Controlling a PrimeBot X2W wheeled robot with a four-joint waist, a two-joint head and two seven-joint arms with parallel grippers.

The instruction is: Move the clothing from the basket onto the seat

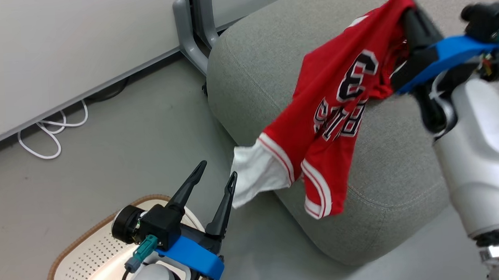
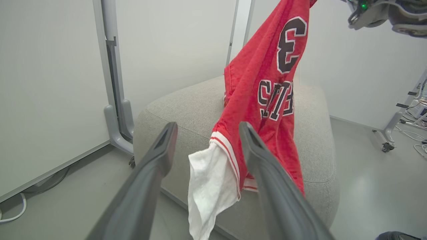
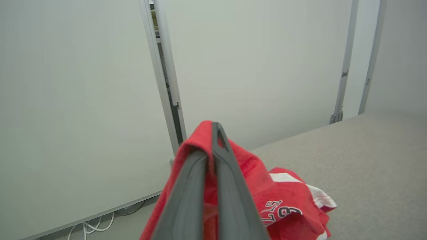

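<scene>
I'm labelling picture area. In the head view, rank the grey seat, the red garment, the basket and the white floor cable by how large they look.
1. grey seat
2. red garment
3. basket, partly hidden by the left tool and cut by the picture's edge
4. white floor cable

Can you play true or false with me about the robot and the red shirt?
1. The right tool is pinching the clothing. True.
2. The left tool is holding the clothing too. False: it is open and holds nothing; the white part just hangs near its fingertips.
3. The clothing hangs in the air over the grey seat. True.
4. The clothing is blue. False: it is red with white trim and black lettering.
5. The basket sits on top of the seat. False: it stands on the floor, under the left tool.
</scene>
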